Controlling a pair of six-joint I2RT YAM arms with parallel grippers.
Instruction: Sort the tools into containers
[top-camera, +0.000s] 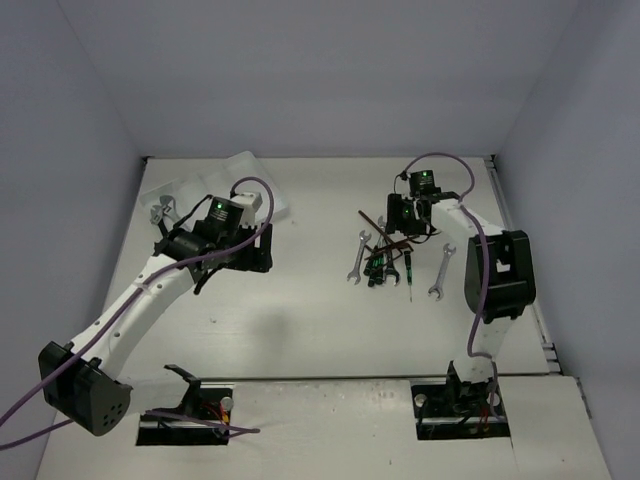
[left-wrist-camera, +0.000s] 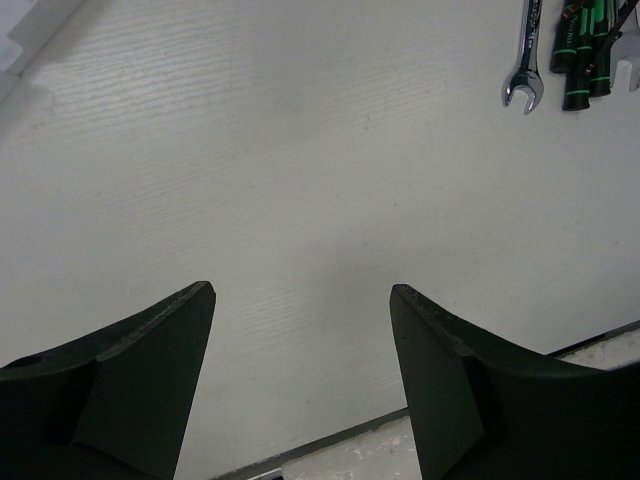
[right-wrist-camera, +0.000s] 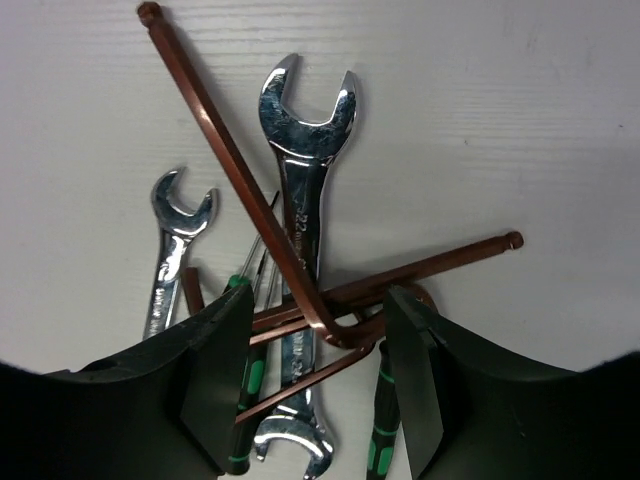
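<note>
The counter (top-camera: 320, 320) carries the tray (top-camera: 245, 162) at the far left, well apart from the tools (top-camera: 385, 262). The left hand (left-wrist-camera: 300, 292) hangs open and empty over bare counter. The right hand (right-wrist-camera: 318, 292) straddles the bend of crossed hex keys (right-wrist-camera: 230, 160) lying on a wrench (right-wrist-camera: 305, 150); whether it pinches them I cannot tell. It would do best to close on one key and lift straight up, so the others don't snag.
</note>
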